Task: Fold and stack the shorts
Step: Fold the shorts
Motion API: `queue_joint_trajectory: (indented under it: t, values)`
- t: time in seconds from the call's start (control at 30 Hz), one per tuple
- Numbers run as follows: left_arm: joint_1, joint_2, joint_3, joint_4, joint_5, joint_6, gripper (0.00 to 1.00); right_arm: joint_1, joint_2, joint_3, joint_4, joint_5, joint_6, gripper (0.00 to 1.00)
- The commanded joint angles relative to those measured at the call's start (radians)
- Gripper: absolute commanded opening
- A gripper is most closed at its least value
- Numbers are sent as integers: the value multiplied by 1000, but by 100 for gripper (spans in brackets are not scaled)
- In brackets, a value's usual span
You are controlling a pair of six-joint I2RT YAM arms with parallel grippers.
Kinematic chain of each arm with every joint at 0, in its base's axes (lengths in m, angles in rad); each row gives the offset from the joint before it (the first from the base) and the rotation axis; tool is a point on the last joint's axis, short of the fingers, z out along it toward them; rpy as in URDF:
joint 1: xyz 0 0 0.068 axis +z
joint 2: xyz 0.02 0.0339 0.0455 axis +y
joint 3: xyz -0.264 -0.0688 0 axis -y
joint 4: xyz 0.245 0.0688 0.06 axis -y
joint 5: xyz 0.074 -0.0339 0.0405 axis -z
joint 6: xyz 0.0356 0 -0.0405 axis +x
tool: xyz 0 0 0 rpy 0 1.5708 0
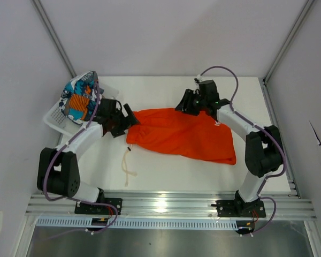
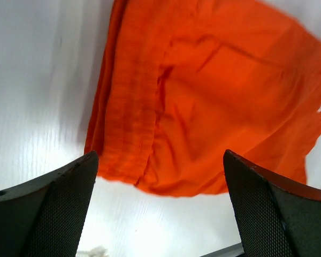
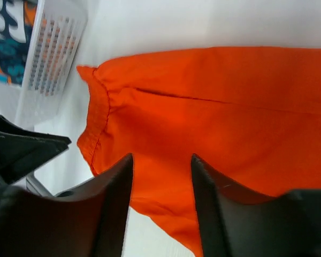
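Note:
The plain orange shorts (image 1: 184, 134) lie spread across the middle of the white table, waistband to the left, and they fill the left wrist view (image 2: 203, 96) and the right wrist view (image 3: 214, 107). A white drawstring (image 1: 128, 168) trails off near the front. The patterned shorts (image 1: 79, 96) sit in the white mesh basket (image 1: 54, 119) at the far left. My left gripper (image 1: 132, 121) is open and empty at the waistband's left edge. My right gripper (image 1: 183, 106) is closing and empty above the shorts' far edge.
The basket also shows in the right wrist view (image 3: 53, 48) with the patterned shorts (image 3: 8, 37) in it. Grey walls and aluminium posts close in the table. A metal rail (image 1: 166, 203) runs along the near edge.

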Motion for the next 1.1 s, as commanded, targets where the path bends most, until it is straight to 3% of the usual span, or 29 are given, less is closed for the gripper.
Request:
queue_joint_trajectory:
  t: [0.0, 0.1, 0.17, 0.2, 0.3, 0.47, 0.6, 0.8, 1.07]
  values:
    - [-47, -116, -86, 29, -81, 49, 99, 67, 81, 70, 57, -45, 11, 42]
    - [-47, -198, -189, 45, -81, 58, 99, 110, 188, 116, 83, -135, 54, 29]
    - [-47, -256, -212, 45, -70, 59, 99, 118, 283, 142, 167, -291, 106, 24]
    - [-47, -274, -237, 40, -67, 61, 99, 121, 317, 157, 178, -321, 150, 13]
    - [-47, -336, -258, 22, -65, 72, 99, 147, 408, 211, 149, -328, 151, 0]
    - [-47, -367, -269, 2, -67, 85, 99, 164, 480, 296, -85, -243, 86, 0]
    - [-47, -348, -292, 39, -36, 93, 99, 158, 411, 253, -248, -46, -6, 0]
    - [-49, -304, -364, 155, 47, 108, 99, 79, 302, 113, -277, 13, -85, 0]
    - [-58, -209, -416, 339, 148, 76, 99, 70, 265, 135, -302, -2, -135, 6]
